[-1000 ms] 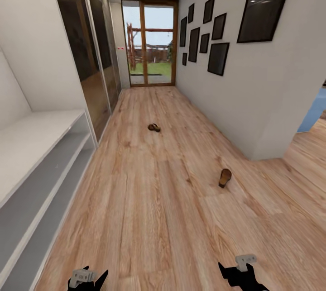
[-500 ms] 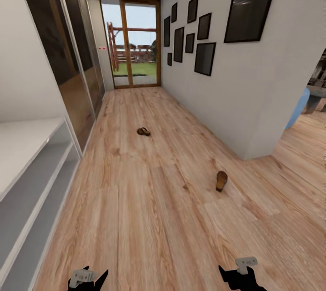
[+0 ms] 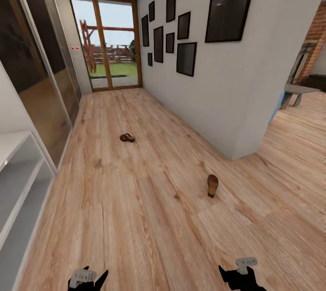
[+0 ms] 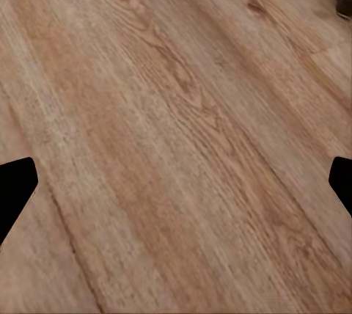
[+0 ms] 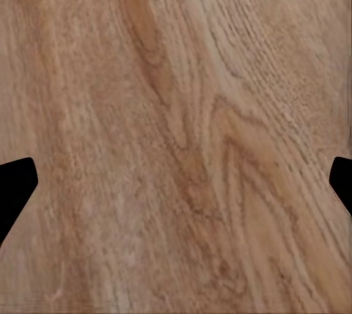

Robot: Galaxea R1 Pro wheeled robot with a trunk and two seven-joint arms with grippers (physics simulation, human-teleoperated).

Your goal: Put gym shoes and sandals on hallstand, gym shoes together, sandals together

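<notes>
Looking down the corridor floor [image 3: 136, 200], both sandals lie well apart: near sandal [image 3: 212, 185] by the wall corner, far sandal [image 3: 127, 137] mid-hall. Left gripper [image 3: 88, 278] and right gripper [image 3: 240, 275] hang spread wide, empty. Risk I'd guess: flat sandals sliding away under a grab. Hallstand [image 3: 18, 182] is cut off at the edge.

Evenly and brightly lit throughout, with daylight coming through the glass door [image 3: 106, 44] at 11 o'clock. Small ceiling spots mirrored as glare points on the dark framed pictures [image 3: 232, 1] at 1 o'clock and on the glossy wardrobe panels [image 3: 31, 55] at 10 o'clock. Barely any shadows on the corridor floor [image 3: 149, 218]. Wide-angle stretching at the edges. Wood grain soft, slightly blurred in both wrist views.
</notes>
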